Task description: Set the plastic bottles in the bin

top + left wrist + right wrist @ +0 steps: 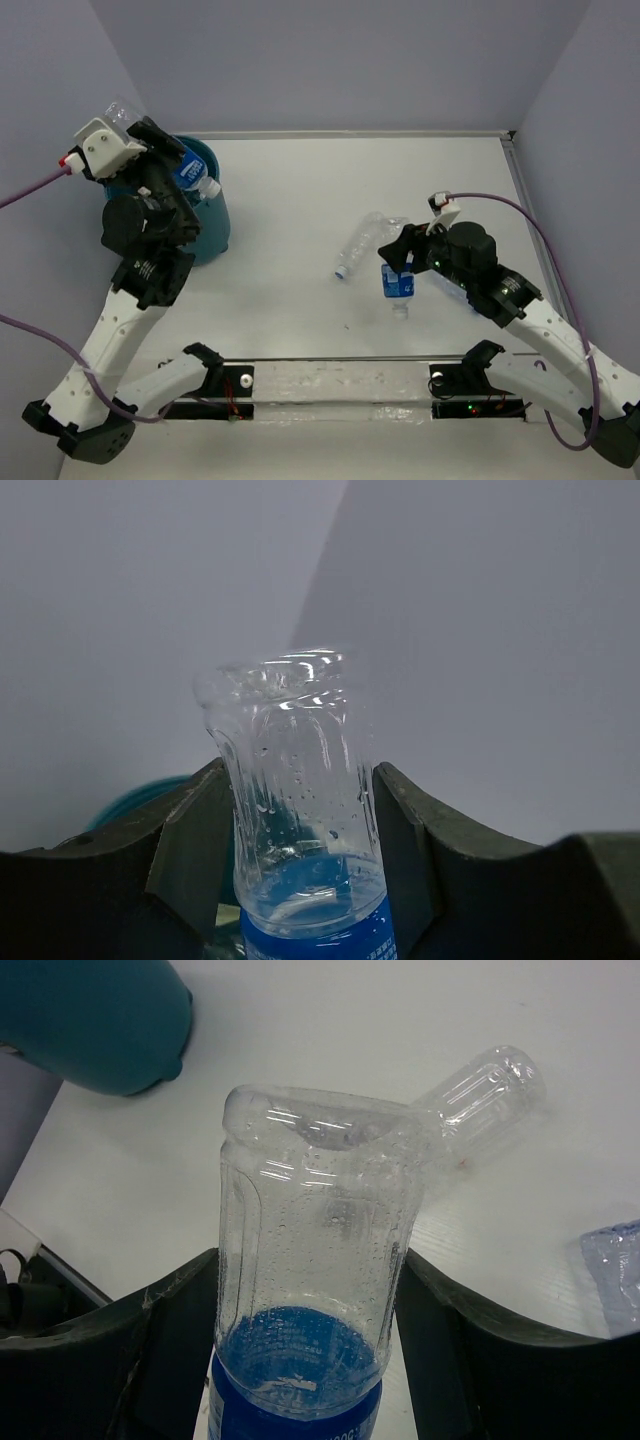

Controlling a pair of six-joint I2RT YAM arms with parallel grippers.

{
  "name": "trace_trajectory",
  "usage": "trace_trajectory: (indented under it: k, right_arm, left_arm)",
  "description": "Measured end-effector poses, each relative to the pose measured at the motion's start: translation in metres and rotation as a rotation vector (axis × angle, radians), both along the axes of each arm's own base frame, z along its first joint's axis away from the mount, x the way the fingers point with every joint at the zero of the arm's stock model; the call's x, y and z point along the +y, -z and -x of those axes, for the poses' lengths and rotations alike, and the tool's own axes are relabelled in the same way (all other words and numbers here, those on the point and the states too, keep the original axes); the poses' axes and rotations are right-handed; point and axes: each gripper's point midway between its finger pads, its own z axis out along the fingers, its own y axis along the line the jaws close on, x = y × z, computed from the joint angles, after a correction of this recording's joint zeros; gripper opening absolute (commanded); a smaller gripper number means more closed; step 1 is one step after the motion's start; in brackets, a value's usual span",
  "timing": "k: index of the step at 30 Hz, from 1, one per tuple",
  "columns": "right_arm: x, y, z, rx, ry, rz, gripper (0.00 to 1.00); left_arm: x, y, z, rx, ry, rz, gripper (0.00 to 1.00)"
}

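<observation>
Top external view: a round teal plastic bin (214, 228) stands at the far left of a white table (300, 180). The left arm covers most of its opening, so what is inside cannot be made out. The left gripper (178, 168) hangs over the bin's rim, its 2 dark fingers pinching a blue-labelled bottle (190, 172) of clear plastic, white cap pointing right. In the left wrist view this bottle's clear, ribbed body rises between the fingers, beaded with small droplets inside, with a sliver of teal rim behind. Well apart from the bin, right of the table's centre, the right gripper (400, 265) is clamped on a second blue-labelled bottle (397, 283), cap downward. The right wrist view shows its dented clear base, fine droplets on the inner wall, and white print on the label too small to read. An unlabelled bottle (362, 245), clear and ridged, lies on its side on the table just beside that gripper, blue cap toward the near left.
</observation>
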Motion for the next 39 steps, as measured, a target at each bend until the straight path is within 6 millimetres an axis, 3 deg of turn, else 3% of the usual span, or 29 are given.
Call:
trace_trajectory:
  k: [5,8,10,13,16,20,25,28,32,34,37,39]
  right_arm:
    - [0.005,-0.004,0.003,-0.012,-0.035,-0.014,0.48]
    - [0.006,-0.008,0.005,-0.022,-0.045,-0.026,0.48]
    - [0.006,-0.014,0.006,-0.039,-0.049,-0.041,0.48]
    - [0.008,-0.020,0.006,-0.059,-0.057,-0.060,0.48]
    - [0.013,-0.024,0.004,-0.069,-0.070,-0.073,0.48]
    - [0.026,-0.036,-0.008,-0.085,-0.092,-0.092,0.48]
    - [0.052,-0.067,-0.031,-0.132,-0.117,-0.148,0.48]
    - [0.077,-0.101,-0.049,-0.187,-0.144,-0.207,0.48]
    - [0.125,-0.157,-0.063,-0.295,-0.212,-0.297,0.48]
    - [0.148,-0.182,-0.069,-0.353,-0.239,-0.350,0.48]
    - [0.181,-0.216,-0.080,-0.443,-0.262,-0.434,0.48]
    - [0.202,-0.234,-0.091,-0.491,-0.263,-0.489,0.48]
  left_arm:
    - [0.052,0.007,-0.039,0.071,-0.258,-0.076,0.42]
    - [0.067,0.022,-0.069,0.139,-0.329,-0.112,0.46]
    - [0.071,0.038,-0.087,0.192,-0.350,-0.136,0.60]
    - [0.076,0.057,-0.102,0.243,-0.368,-0.154,0.99]
    - [0.081,0.076,-0.105,0.278,-0.379,-0.159,0.99]
    - [0.082,0.084,-0.103,0.284,-0.359,-0.149,0.99]
    - [0.075,0.064,-0.087,0.193,-0.275,-0.093,0.99]
    - [0.066,0.042,-0.073,0.097,-0.177,-0.044,0.99]
    - [0.044,0.006,-0.035,-0.061,0.027,0.024,0.99]
    - [0.032,-0.010,-0.007,-0.135,0.136,0.047,0.99]
    - [0.016,-0.016,0.024,-0.190,0.265,0.064,0.99]
    - [0.008,-0.018,0.057,-0.248,0.349,0.072,0.99]
